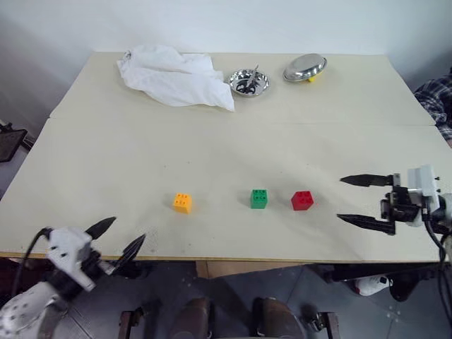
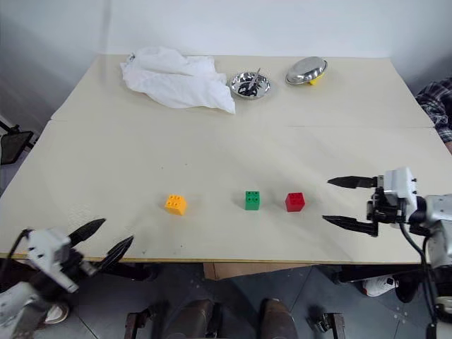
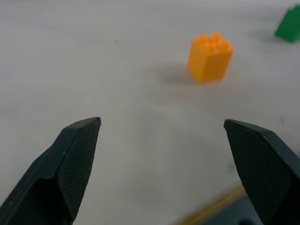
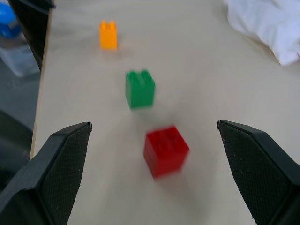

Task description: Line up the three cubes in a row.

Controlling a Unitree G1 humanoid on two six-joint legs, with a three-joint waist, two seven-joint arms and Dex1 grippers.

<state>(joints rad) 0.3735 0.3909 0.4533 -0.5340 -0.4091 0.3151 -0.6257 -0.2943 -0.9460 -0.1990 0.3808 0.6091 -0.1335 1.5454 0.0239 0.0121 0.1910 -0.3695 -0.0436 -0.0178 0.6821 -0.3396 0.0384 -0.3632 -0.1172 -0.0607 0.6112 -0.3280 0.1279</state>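
A pale table [image 1: 141, 162] is standing against a white wall. Near its front edge, studded orange-yellow cube [image 1: 182, 203], green cube [image 1: 259, 198] and red cube [image 1: 302, 200] are sitting in a row, apart. Left gripper [image 1: 116, 236] and right gripper [image 1: 357, 200] are gaping wide, empty

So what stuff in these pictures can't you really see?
- Under the tilted steel bowl: a yellow thing, mostly covered by the bowl in the eye views.
- Inside the upright steel bowl: something dark, too small to identify.
- Under the white cloth: hidden.
- Person's plaid sleeve: cut off by the edge.
- Red cube: blurred in the right wrist view.
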